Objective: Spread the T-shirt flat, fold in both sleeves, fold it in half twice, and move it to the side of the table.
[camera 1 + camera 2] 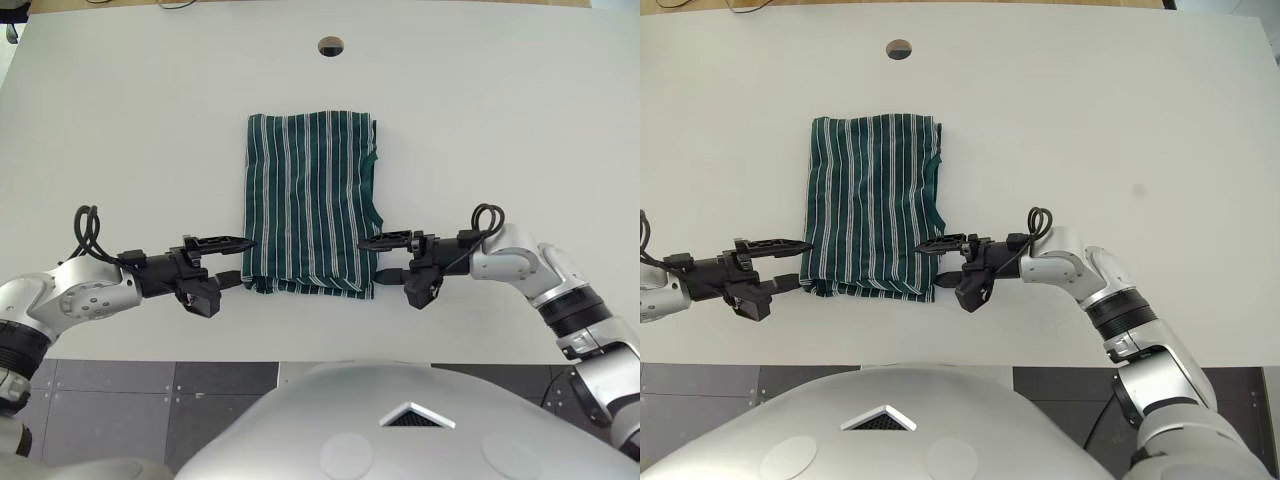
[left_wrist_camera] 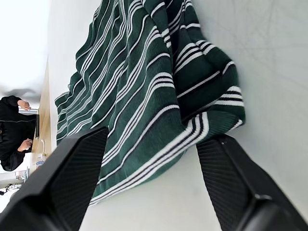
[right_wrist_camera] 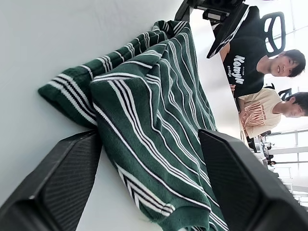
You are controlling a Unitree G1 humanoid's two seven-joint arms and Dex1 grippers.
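The T-shirt [image 1: 312, 200], dark green with thin white stripes, lies folded into a narrow rectangle near the middle of the white table [image 1: 520, 130]. Its long axis runs from 6 o'clock, the edge nearest the robot, to 12 o'clock, and the stripes run the same way. The short ends face 6 and 12. The edge toward 9 o'clock is straight, while the edge toward 3 o'clock is slightly wavy, with a small bump near the far corner. At the 6 o'clock end the cloth is stacked in layers, and in the right wrist view a lower layer sticks out a little past the upper one at the corner. A small round hole [image 1: 330, 45] in the tabletop lies beyond the shirt at 12 o'clock, well apart from it. The left gripper [image 1: 245, 261] is at the shirt's 7 o'clock corner and points toward 3 o'clock. Its two fingers [image 2: 72, 178] are spread apart, with the corner of the cloth between them, and they are not closed on it. The right gripper [image 1: 369, 259] is at the 5 o'clock corner and points toward 9 o'clock. Its fingers [image 3: 62, 178] are likewise apart on either side of that corner, with nothing pinched. Both grippers are low over the table, level with each other across the shirt's near end.
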